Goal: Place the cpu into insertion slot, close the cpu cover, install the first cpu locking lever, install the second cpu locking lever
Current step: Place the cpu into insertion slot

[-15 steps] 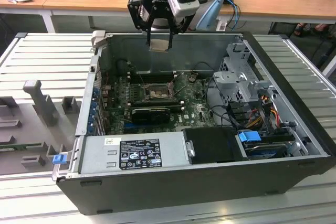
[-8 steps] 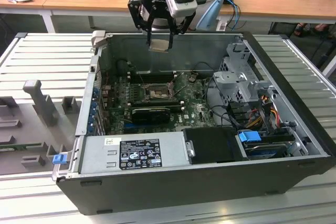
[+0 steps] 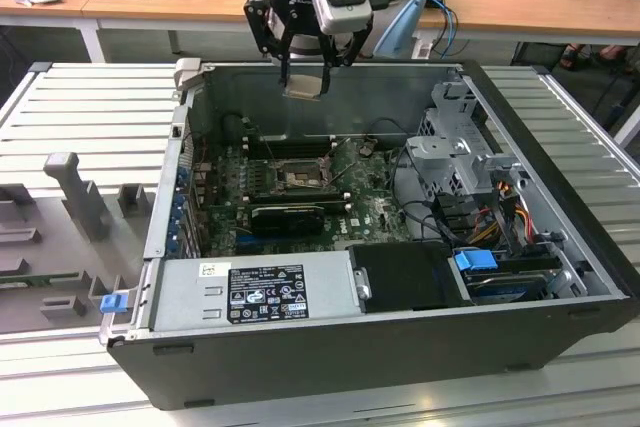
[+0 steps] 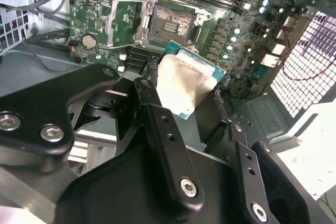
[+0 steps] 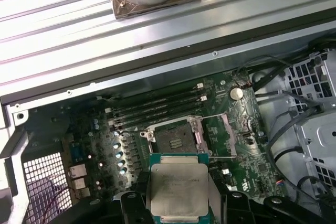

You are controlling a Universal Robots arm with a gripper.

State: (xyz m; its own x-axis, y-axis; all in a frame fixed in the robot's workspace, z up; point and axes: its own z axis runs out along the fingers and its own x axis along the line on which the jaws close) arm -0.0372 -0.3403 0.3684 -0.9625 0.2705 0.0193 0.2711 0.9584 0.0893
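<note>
My gripper (image 3: 304, 79) hangs over the far wall of the open computer case, shut on the cpu (image 3: 303, 85), a flat square chip with a dull silver top. In both wrist views the cpu (image 5: 178, 190) (image 4: 185, 83) sits between the black fingers (image 4: 157, 124), above the green motherboard (image 3: 370, 202). The insertion slot (image 5: 177, 140) (image 4: 170, 24) (image 3: 297, 180) lies bare below, its contact field exposed. The cpu cover (image 4: 119, 20) (image 5: 216, 136) is swung open beside the slot, with thin wire levers standing loose around it.
The case (image 3: 330, 347) lies on a ribbed metal table (image 3: 90, 107). Inside it are a power supply (image 3: 255, 287), a drive cage (image 3: 460, 162) with cables, memory slots (image 5: 157, 106) and a black card (image 3: 288, 217). A grey fixture (image 3: 75, 192) stands at the exterior view's left.
</note>
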